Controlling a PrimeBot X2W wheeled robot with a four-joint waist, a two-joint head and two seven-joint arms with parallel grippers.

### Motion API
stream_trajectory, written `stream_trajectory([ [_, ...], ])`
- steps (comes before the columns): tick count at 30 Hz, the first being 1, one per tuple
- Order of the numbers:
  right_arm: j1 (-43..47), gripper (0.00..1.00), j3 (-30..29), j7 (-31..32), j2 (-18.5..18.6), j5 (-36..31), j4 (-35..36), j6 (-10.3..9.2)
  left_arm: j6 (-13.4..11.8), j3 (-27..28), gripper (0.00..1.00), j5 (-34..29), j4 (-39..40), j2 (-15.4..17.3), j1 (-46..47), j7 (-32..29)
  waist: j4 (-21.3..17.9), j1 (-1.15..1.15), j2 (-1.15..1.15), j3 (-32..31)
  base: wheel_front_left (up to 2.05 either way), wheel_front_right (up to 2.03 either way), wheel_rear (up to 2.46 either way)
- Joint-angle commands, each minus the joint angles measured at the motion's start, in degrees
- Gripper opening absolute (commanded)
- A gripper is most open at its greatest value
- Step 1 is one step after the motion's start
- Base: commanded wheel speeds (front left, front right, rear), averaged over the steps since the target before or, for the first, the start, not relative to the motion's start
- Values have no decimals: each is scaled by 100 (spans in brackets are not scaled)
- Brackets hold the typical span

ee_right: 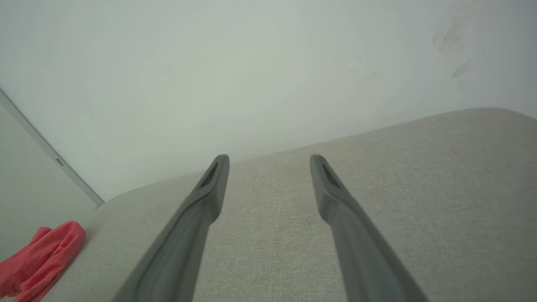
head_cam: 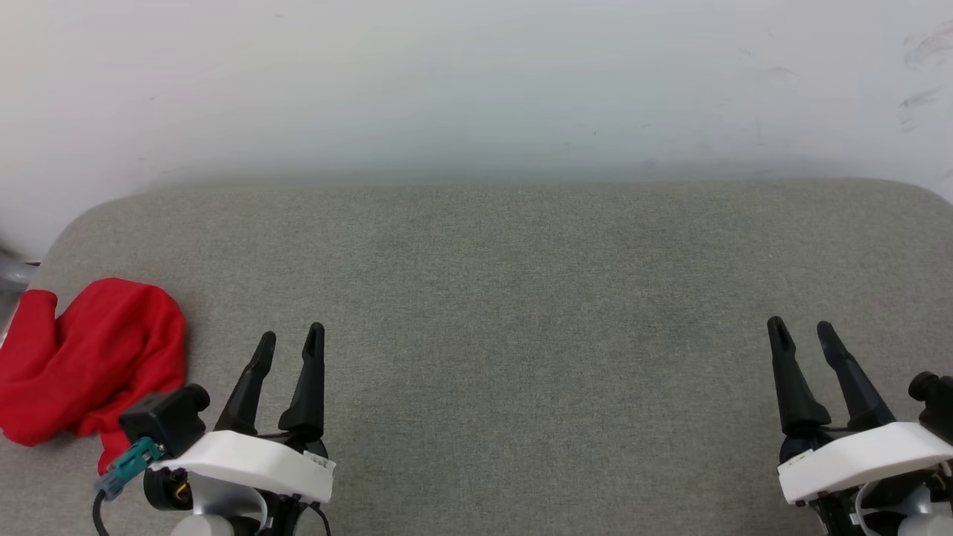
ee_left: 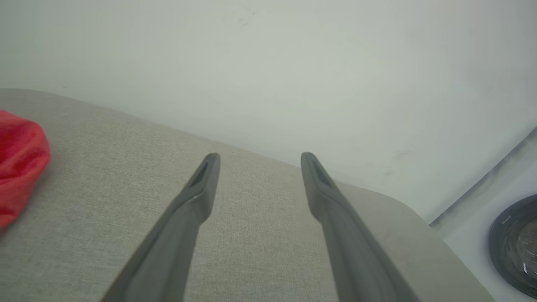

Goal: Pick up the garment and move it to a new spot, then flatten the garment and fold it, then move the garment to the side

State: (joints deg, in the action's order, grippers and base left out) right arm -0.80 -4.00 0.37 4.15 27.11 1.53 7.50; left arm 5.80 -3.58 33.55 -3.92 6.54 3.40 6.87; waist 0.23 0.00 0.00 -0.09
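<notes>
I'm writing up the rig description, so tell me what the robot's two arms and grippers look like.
Left gripper and right gripper match: two long, tapered black jaws set in a white shell. Beside the left one sit a black camera with a teal connector and black cable.

Head view: the garment [head_cam: 89, 357] at 8 o'clock runs off the edge, partly behind the left arm [head_cam: 246, 461]. Left wrist view: a dark round thing [ee_left: 518, 247] at 4 o'clock, cut off.

Plain room, grey fabric surface [head_cam: 521, 298], white wall [head_cam: 476, 74]
</notes>
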Motion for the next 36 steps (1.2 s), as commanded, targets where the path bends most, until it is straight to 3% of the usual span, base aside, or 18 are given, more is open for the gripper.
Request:
stream_trajectory([
  [1, 2, 100, -26, 12, 35, -204, 116, -1, -27, -39, 100, -169, 95, 45, 1, 61, 1, 0, 0, -2, 0, 0, 0],
  [20, 132, 100, -82, 30, -71, -1534, 358, -2, -177, -275, 100, -1253, 62, 205, -40, 342, 21, 0, 0, -2, 0, 0, 0],
  [36, 213, 100, -171, -27, -128, -2022, 546, -2, -165, -270, 100, -1787, -84, 133, -35, 548, 176, 0, 0, 7, 0, 0, 0],
])
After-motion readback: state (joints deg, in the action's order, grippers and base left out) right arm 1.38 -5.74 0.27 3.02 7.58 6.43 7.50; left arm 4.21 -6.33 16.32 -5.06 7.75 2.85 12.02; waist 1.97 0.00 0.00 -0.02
